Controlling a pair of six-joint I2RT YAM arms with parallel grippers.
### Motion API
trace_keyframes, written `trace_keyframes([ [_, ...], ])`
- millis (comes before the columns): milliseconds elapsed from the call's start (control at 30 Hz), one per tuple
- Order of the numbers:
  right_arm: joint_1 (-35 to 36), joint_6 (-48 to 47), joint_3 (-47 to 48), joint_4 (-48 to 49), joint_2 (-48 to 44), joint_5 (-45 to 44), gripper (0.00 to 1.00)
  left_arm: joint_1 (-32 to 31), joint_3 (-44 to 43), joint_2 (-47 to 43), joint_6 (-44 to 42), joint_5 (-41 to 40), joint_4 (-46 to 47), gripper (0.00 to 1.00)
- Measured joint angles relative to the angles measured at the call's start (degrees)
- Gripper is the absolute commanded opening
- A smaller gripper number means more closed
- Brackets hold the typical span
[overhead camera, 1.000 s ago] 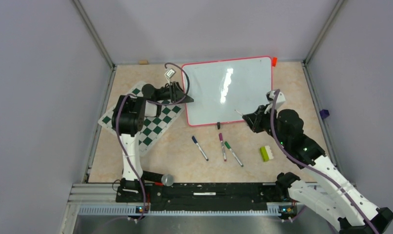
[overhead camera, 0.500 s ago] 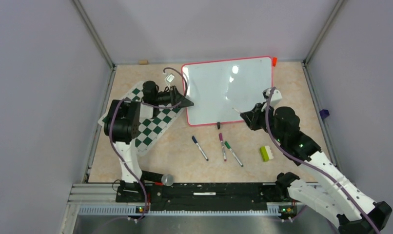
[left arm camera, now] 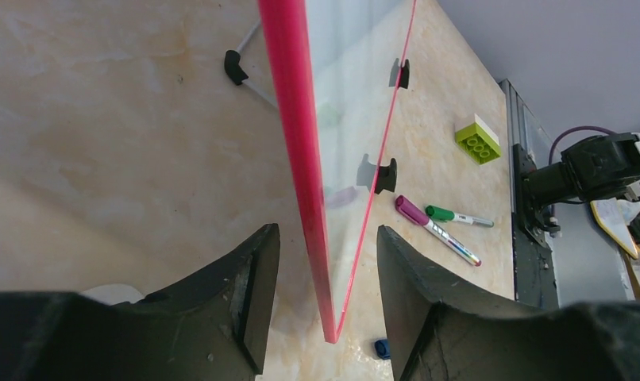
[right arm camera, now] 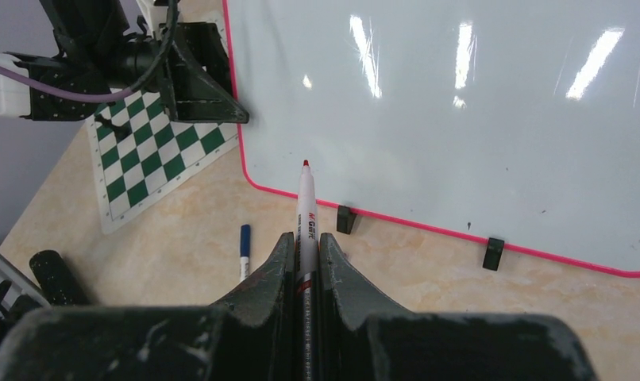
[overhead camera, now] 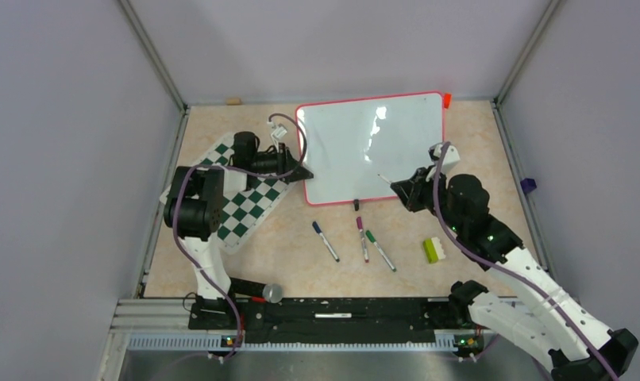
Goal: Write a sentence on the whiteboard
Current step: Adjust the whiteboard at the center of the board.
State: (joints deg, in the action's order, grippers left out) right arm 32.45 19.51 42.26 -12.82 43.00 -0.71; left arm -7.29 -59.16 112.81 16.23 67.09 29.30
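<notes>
The whiteboard [overhead camera: 372, 147], glossy white with a red-pink frame and no writing on it, lies at the back middle of the table. My left gripper [overhead camera: 303, 173] is open. Its jaws straddle the board's near left corner, on either side of the red frame [left arm camera: 301, 159] without touching it. My right gripper [overhead camera: 406, 190] is shut on a white marker with a red tip [right arm camera: 306, 202]. It holds the marker at the board's near right edge, with the tip pointing over the board [right arm camera: 460, 111]. I cannot tell whether the tip touches the board.
A blue marker [overhead camera: 325, 240], a purple marker [overhead camera: 362, 238] and a green marker [overhead camera: 380, 250] lie on the table in front of the board. A green-and-white brick [overhead camera: 434, 250] lies to their right. The green-and-white chess mat [overhead camera: 245, 202] lies under my left arm. An orange cap [overhead camera: 447, 100] sits by the board's far right corner.
My left gripper has slid a little nearer along the board's left edge, towards the corner. My right gripper has hardly moved.
</notes>
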Motion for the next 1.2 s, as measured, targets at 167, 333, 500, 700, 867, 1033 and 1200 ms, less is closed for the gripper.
trace_keyframes([
  [167,0.00,0.02,-0.61,-0.02,-0.63,0.00,0.00,0.09,-0.83,0.68,-0.04,1.66,-0.42,0.54],
  [333,0.00,0.02,-0.63,0.00,-0.63,0.00,0.00,0.07,-1.62,3.06,3.26,3.96,4.96,0.55],
  [500,0.00,0.02,-0.63,0.00,-0.46,0.02,0.00,0.07,-1.62,4.35,6.56,5.16,9.75,0.67],
  [700,0.00,0.04,-0.66,0.04,-0.15,0.11,0.00,0.07,-2.38,6.36,9.05,6.27,11.89,0.94],
  [867,0.00,0.04,-0.66,0.00,-0.11,0.15,0.00,-0.11,-2.29,7.50,15.02,7.96,19.67,0.99],
  [1033,0.00,0.13,-0.66,0.17,0.17,0.17,0.00,-0.15,-2.49,11.63,29.16,10.51,38.91,0.59],
  [1200,0.00,0.20,-1.14,0.92,0.44,0.17,0.00,-0.13,-4.28,16.50,42.10,12.13,50.66,0.00],
])
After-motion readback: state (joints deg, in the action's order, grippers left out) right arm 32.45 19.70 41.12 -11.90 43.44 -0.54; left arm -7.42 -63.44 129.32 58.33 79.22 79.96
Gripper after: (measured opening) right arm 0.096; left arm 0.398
